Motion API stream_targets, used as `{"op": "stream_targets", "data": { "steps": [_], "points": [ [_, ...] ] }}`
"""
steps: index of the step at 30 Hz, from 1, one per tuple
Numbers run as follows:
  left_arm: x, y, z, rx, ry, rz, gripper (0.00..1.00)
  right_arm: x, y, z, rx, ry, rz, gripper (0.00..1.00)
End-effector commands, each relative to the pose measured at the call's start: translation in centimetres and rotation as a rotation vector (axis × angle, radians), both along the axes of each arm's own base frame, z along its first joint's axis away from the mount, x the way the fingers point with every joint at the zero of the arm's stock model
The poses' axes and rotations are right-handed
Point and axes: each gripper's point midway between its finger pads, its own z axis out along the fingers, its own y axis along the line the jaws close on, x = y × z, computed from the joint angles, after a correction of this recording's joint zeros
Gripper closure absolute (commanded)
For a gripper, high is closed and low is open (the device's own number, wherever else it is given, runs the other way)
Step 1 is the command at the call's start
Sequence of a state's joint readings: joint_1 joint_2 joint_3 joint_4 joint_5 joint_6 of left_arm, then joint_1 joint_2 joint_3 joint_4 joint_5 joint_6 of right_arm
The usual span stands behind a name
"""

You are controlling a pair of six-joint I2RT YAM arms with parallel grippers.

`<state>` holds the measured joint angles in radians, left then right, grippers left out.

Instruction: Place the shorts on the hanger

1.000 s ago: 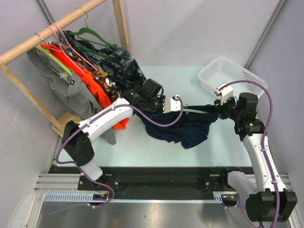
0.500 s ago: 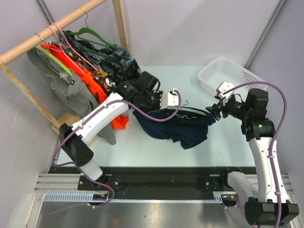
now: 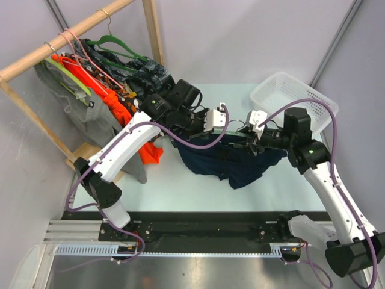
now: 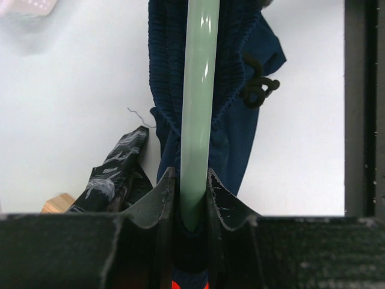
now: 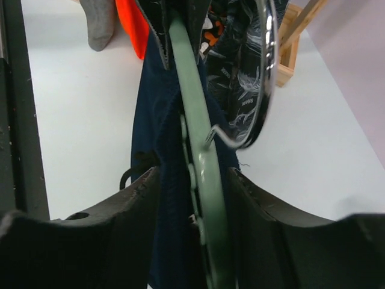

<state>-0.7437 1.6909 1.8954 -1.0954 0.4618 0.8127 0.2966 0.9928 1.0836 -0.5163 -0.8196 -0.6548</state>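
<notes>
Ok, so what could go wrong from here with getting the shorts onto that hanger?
1. The right end effector, open, straddles both the hanger and the shorts; closing may pinch cloth and drag it off.
2. Only the left end effector clamps the hanger, so the bar might twist.
3. The wire hook sits by the right end effector and could snag.

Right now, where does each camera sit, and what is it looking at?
Top external: high behind the arms, looking down at the table; both arms show, with the left gripper and right gripper close together at the shorts.
Left wrist: on the left arm, looking along its fingers, which pinch the hanger.
Right wrist: on the right arm, looking between its spread fingers at the hanger.
Shared: both wrist views show hanger and shorts.
</notes>
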Motion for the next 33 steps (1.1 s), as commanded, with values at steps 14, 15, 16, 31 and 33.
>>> {"op": "stream_targets", "data": {
  "steps": [14, 15, 16, 31, 33],
  "points": [
    [-1.0, -1.3, 1.5, -0.056, -0.032, -0.081, 1.00, 0.6, 3.0, 4.9, 0.078, -0.077, 0.021, 0.69],
    [-1.0, -1.2, 1.5, -0.054, -0.036, -0.079, 1.00, 0.6, 3.0, 5.1, 0.082, -0.082, 0.021, 0.73],
    [-1.0, -1.2, 1.3, -0.052, -0.035, -0.080, 1.00, 0.5, 2.9, 5.4, 0.085, -0.087, 0.021, 0.78],
    [-0.8, 1.4, 7.3, -0.418, -0.242, 0.108, 0.08, 4.2, 0.4, 7.1, 0.240, 0.112, -0.182, 1.00],
    [-1.0, 2.7, 8.8, -0.443, -0.321, 0.134, 0.08, 4.9, 0.3, 7.4, 0.271, 0.137, -0.218, 1.00]
  ]
}}
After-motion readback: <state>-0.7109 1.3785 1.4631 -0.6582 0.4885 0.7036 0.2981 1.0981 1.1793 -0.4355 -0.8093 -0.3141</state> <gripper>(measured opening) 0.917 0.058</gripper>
